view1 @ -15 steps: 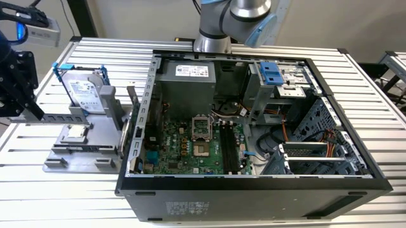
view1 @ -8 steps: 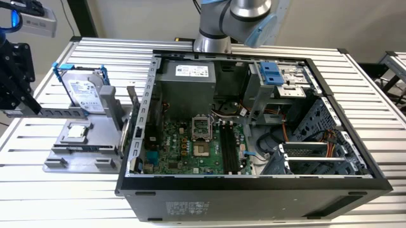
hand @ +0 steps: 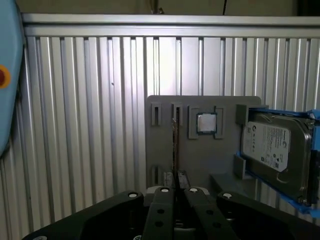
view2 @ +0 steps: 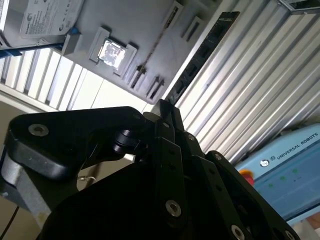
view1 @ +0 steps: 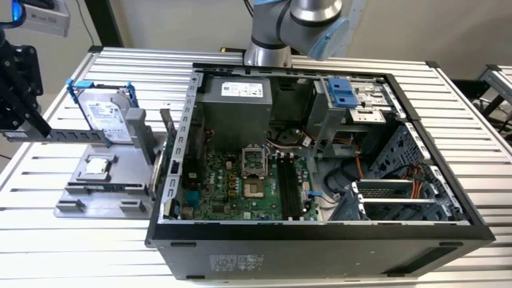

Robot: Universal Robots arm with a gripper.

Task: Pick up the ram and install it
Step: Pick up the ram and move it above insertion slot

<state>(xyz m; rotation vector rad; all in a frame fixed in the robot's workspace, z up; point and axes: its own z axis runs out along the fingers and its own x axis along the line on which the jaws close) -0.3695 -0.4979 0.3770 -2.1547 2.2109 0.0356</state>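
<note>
The ram (hand: 175,145) stands on edge in a slot of the grey holder (hand: 165,135), so it looks like a thin line in the first wrist view. In the second wrist view a second ram (view2: 205,50) is a long dark green strip. In the exterior view the first ram (view1: 112,188) is a dark bluish strip on the holder (view1: 80,210), on the exterior view's left. My gripper (hand: 178,191) hangs above the holder, shut on one end of the second ram and in line with the first ram. The same gripper (view2: 163,105) (view1: 40,126) is well clear of the first ram.
On the holder also sit a silver processor chip (view1: 98,167) and a hard drive (view1: 104,114) in a blue frame. The open computer case (view1: 320,231) lies to the exterior view's right, with black motherboard slots (view1: 289,183) inside. The robot's base (view1: 268,36) stands behind the case.
</note>
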